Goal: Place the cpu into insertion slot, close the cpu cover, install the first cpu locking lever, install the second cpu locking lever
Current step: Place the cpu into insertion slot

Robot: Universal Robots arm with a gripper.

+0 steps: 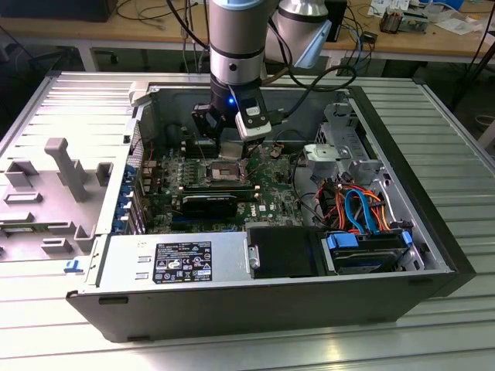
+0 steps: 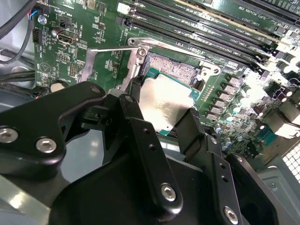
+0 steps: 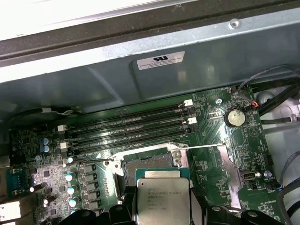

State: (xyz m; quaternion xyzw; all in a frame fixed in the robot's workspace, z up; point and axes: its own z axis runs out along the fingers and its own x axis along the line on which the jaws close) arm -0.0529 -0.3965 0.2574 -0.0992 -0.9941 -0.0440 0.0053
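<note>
Two black fingers (image 2: 193,125) of the gripper (image 2: 164,111) grasp the cpu (image 2: 165,98) by opposite edges, its silver top up, directly over the open insertion slot (image 2: 175,70); memory slots (image 3: 131,129) lie just beside the insertion slot on the green motherboard (image 3: 211,174).

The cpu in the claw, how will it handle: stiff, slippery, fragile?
The cpu looks like a thin flat plate with a metal top, so probably stiff and light. Its thin edges, pinched by the claw, may slip. The green rim looks delicate, likely fragile if knocked.
</note>
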